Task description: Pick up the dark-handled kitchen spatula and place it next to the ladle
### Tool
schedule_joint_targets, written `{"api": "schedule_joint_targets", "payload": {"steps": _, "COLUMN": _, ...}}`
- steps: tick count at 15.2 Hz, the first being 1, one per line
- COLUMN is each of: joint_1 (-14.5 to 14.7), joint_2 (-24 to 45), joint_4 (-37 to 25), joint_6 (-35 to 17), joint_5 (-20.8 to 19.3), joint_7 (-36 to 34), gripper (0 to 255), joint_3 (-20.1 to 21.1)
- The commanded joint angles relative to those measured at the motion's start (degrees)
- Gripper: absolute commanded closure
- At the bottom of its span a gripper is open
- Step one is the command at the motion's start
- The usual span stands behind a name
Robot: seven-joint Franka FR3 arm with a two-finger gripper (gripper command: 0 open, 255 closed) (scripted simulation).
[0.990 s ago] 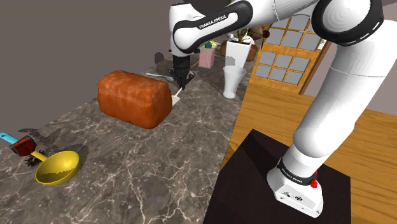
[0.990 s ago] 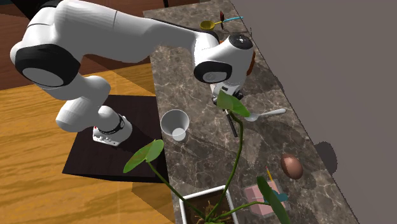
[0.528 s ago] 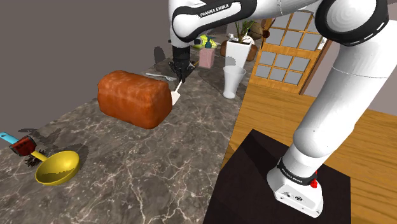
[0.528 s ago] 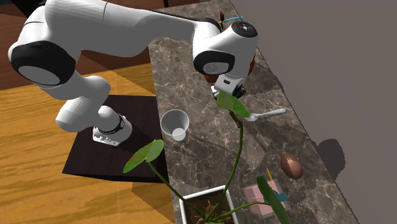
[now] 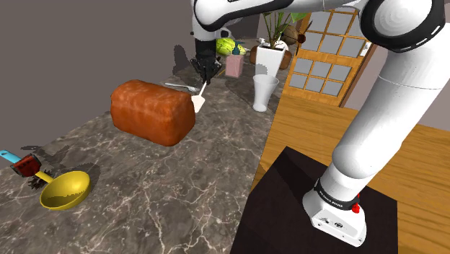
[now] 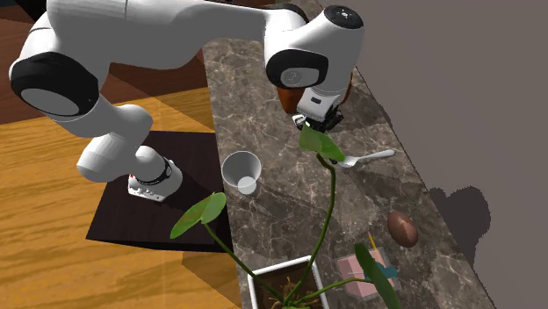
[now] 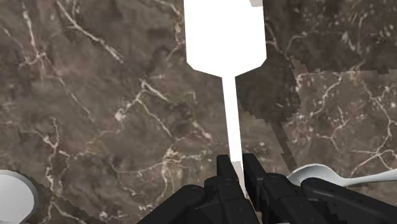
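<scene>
The pincer (image 7: pixel 236 167) is clenched on the spatula (image 7: pixel 224 35). Its two fingers pinch the thin white shaft near the upper end, so the broad white blade hangs away from the hand. The dark handle named in the task cannot be seen, since the fingers hide whatever lies above the grip. Gripping high makes sense: the blade sticks out at a slant, the fingers stay off the worktop (image 7: pixel 95 95), and the blade end is free to touch down first at the placing.

In the shoulder view the pincer (image 5: pixel 204 74) holds the spatula (image 5: pixel 197 104) in the air over the far part of the worktop (image 5: pixel 166 187), with the blade just beside the end of the brown loaf (image 5: pixel 151 112). A shadow patch beside the blade in the wrist view suggests it hangs clear of the stone. The height seems needed. The loaf stands between this spot and the yellow ladle (image 5: pixel 66 189), which lies well apart at the shoulder view's lower left, so the carry has to pass over or around the loaf. A pale spoon (image 7: pixel 315 175) lies near the pincer and a white cup (image 5: pixel 265 92) stands near the worktop's edge. Both look out of the path.

The pick looks done and the carry to the ladle is left. A thin shaft in a narrow pinch could swing or twist, so a steady move seems wise.
</scene>
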State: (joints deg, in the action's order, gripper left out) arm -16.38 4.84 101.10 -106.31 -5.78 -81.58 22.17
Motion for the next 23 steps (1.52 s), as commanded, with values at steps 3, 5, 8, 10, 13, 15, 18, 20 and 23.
{"api": "schedule_joint_targets", "payload": {"steps": 3, "joint_1": 0.08, "joint_2": -0.03, "joint_4": -2.9, "joint_6": 2.95, "joint_5": 0.09, "joint_7": 0.16, "gripper": 255, "joint_3": 0.07}}
{"api": "schedule_joint_targets", "payload": {"steps": 5, "joint_1": 0.11, "joint_2": -0.02, "joint_4": -4.45, "joint_6": 4.49, "joint_5": 0.12, "joint_7": 0.26, "gripper": 255, "joint_3": 0.1}}
{"api": "schedule_joint_targets", "payload": {"steps": 8, "joint_1": 0.16, "joint_2": 0.04, "joint_4": -6.39, "joint_6": 6.36, "joint_5": 0.12, "joint_7": 0.36, "gripper": 255, "joint_3": 0.13}}
{"api": "schedule_joint_targets", "payload": {"steps": 10, "joint_1": 1.1, "joint_2": -2.22, "joint_4": -3.74, "joint_6": 5.94, "joint_5": 0.92, "joint_7": -1.47, "gripper": 255, "joint_3": 1.06}}
{"api": "schedule_joint_targets", "payload": {"steps": 13, "joint_1": 2.6, "joint_2": -5.26, "joint_4": -0.36, "joint_6": 5.54, "joint_5": 2.12, "joint_7": -4.31, "gripper": 255, "joint_3": 2.56}}
{"api": "schedule_joint_targets", "payload": {"steps": 15, "joint_1": 3.65, "joint_2": -7.05, "joint_4": 1.51, "joint_6": 5.41, "joint_5": 2.9, "joint_7": -6.3, "gripper": 255, "joint_3": 3.63}}
{"api": "schedule_joint_targets", "payload": {"steps": 18, "joint_1": 5.31, "joint_2": -9.34, "joint_4": 3.77, "joint_6": 5.36, "joint_5": 4.03, "joint_7": -9.42, "gripper": 255, "joint_3": 5.36}}
{"api": "schedule_joint_targets", "payload": {"steps": 20, "joint_1": 6.45, "joint_2": -10.6, "joint_4": 4.93, "joint_6": 5.42, "joint_5": 4.73, "joint_7": -11.61, "gripper": 255, "joint_3": 6.59}}
{"api": "schedule_joint_targets", "payload": {"steps": 23, "joint_1": 8.17, "joint_2": -12.08, "joint_4": 6.15, "joint_6": 5.61, "joint_5": 5.68, "joint_7": -15.06, "gripper": 255, "joint_3": 8.58}}
